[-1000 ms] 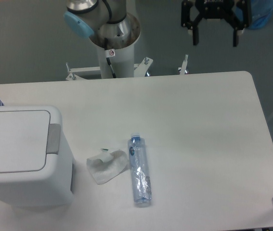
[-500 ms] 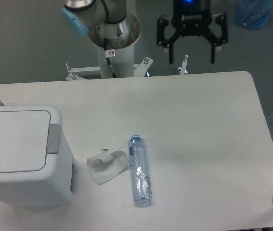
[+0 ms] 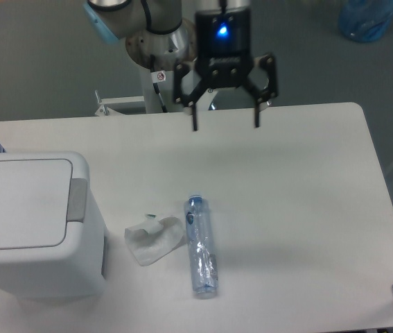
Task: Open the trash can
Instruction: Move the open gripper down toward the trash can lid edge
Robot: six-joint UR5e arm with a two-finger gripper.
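— Grey floor lies behind a white table; what stands on it?

— At the left edge sits the trash can, big, boxy, white plastic with rounded corners; its flat lid is down, and a grey rectangular push tab sits on the lid's right side.

— And the hand?

— The hand hangs over the table's far edge, well apart from the can; its two fingers are spread wide and hold nothing; a blue light glows on its body.

— Anything else?

— A crumpled white tissue lies just right of the can; a clear plastic bottle lies on its side beside the tissue.
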